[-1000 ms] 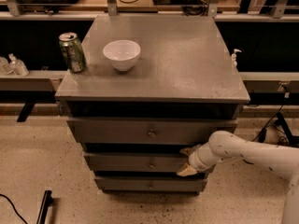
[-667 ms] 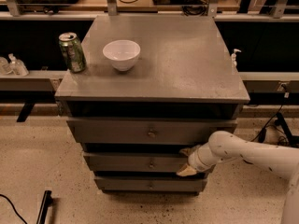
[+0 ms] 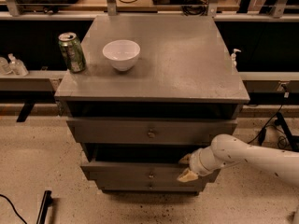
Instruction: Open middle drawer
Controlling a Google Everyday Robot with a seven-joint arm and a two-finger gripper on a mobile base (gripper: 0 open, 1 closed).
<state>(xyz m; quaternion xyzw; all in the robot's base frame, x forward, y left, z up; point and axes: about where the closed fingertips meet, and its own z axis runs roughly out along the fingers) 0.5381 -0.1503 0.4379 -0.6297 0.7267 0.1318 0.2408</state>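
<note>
The grey cabinet (image 3: pixel 154 85) has three drawers. The middle drawer (image 3: pixel 126 171), with a small round knob (image 3: pixel 151 175), stands pulled out a little, and a dark gap shows above its front. My gripper (image 3: pixel 186 167) is at the right end of that drawer front. Its two tan fingers are apart, one fingertip (image 3: pixel 185 158) above the front's top edge and the other lower, against the front. The top drawer (image 3: pixel 112 132) looks closed. The lowest drawer (image 3: pixel 140 186) shows as a thin strip below.
A green soda can (image 3: pixel 72 52) and a white bowl (image 3: pixel 121 54) stand on the cabinet top at the back left. My white arm (image 3: pixel 261 160) reaches in from the right. Cables (image 3: pixel 273 122) lie on the floor at the right, and a dark bar (image 3: pixel 44 204) lies at the lower left.
The middle drawer front has slid out towards the camera and the dark gap above it has widened. My gripper has moved out with it, slightly down and right.
</note>
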